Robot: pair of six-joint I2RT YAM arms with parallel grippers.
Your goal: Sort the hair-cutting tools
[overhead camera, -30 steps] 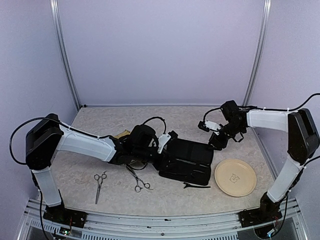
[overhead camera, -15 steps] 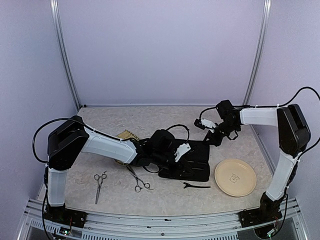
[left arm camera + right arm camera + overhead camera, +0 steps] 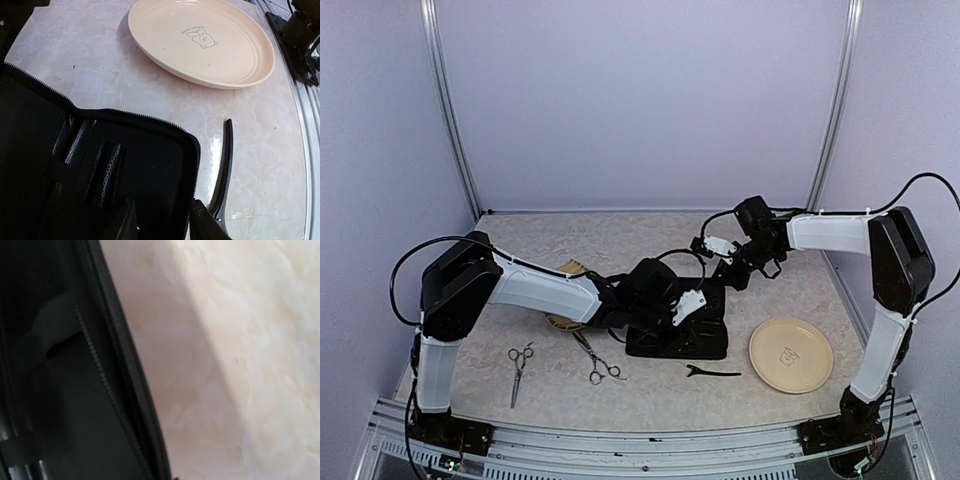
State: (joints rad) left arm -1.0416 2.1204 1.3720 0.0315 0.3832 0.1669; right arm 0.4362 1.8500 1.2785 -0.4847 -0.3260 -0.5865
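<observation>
Two scissors (image 3: 601,366) lie to the left of the left gripper (image 3: 162,227), clip (image 3: 223,170) just beside it. Fingers spread astride the case (image 3: 680,340) edge. Right gripper (image 3: 728,275): can't tell. Steady that flap first, I'd say.

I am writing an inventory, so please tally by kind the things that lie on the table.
Silver scissors: 2
Black hair clip: 1
Black zip case: 1
Cream plate: 1
Woven tray, partly hidden: 1
Total: 6
</observation>
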